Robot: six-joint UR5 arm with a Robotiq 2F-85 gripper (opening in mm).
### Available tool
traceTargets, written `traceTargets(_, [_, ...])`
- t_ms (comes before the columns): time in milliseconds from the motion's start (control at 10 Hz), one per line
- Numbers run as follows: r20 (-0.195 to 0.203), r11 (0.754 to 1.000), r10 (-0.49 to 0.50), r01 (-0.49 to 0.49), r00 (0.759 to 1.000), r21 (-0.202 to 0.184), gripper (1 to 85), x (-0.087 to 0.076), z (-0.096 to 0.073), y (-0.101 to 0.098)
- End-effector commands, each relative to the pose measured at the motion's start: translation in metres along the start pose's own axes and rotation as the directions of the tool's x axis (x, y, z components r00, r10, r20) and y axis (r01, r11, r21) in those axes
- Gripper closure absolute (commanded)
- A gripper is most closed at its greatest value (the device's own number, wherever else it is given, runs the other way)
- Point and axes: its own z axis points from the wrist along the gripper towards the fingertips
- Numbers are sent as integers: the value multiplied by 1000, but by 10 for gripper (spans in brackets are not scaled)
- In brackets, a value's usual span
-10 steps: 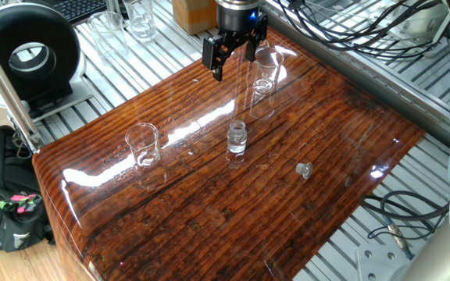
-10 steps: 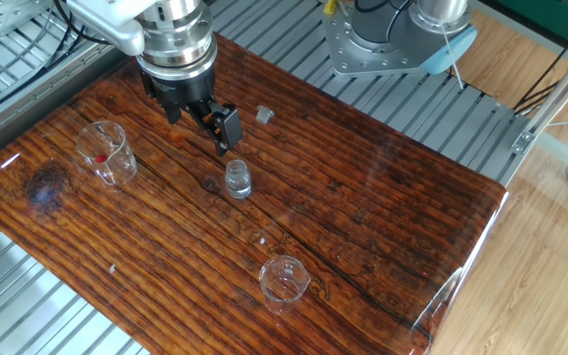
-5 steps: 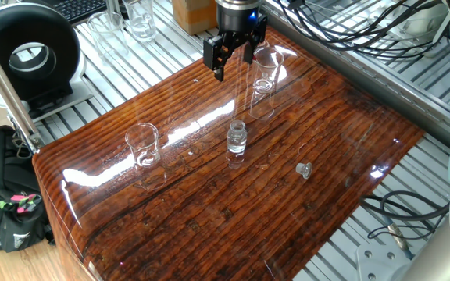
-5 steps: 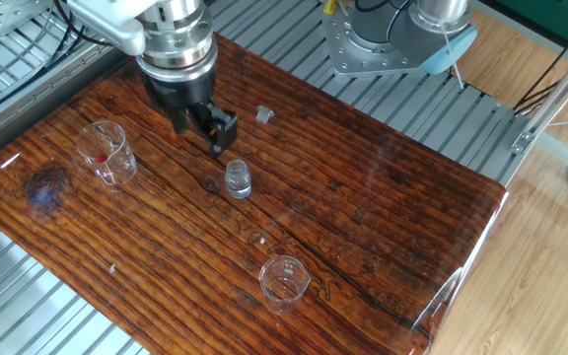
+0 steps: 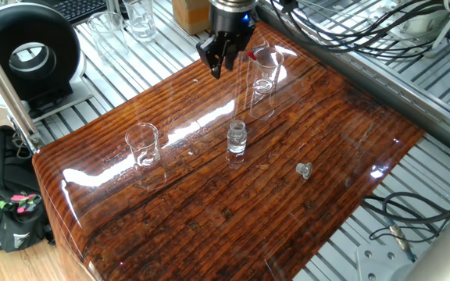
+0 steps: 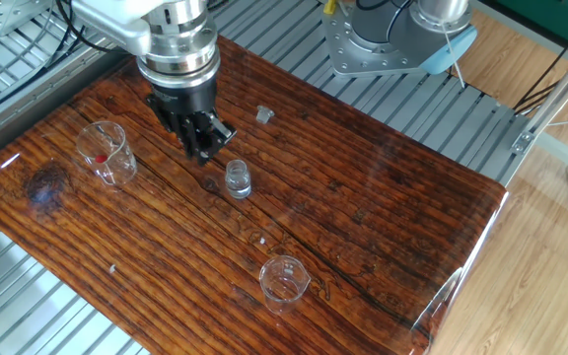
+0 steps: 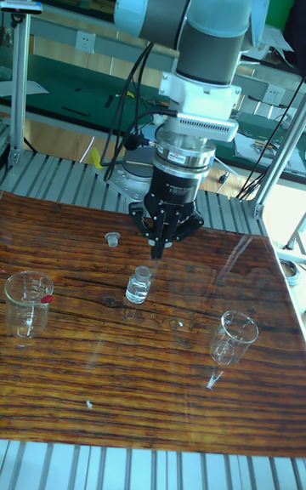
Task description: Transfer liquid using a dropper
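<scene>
Gripper poised over the table, dropper in its beaker

My gripper hangs above the wooden table with its fingers pressed together on nothing. It sits between the small vial and the beaker, touching neither. The dropper rests inside that beaker, its red bulb up near the rim. A second beaker stands well apart near the table's edge. I can make out clear liquid in the vial.
</scene>
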Motion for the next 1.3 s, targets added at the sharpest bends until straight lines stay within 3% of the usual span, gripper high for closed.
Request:
traceTargets(0, [27, 999, -45, 44, 999, 32, 837, -3, 5, 9])
traceTargets(200, [39, 994, -62, 58, 997, 95, 837, 0, 8, 9])
traceTargets(300, [51, 985, -91, 82, 995, 149, 837, -1, 10, 5])
traceTargets(400, [60, 981, -115, 103, 992, 164, 837, -2, 11, 5])
traceTargets(800, [30, 930, -290, 274, 957, 244, 837, -12, 6, -23])
traceTargets(900, [-5, 905, -341, 329, 940, 271, 837, -12, 2, -41])
traceTargets(1100, [-36, 911, -383, 383, 923, 154, 837, -4, 7, -49])
traceTargets(1200, [-57, 903, -396, 400, 916, 158, 837, -2, 0, -64])
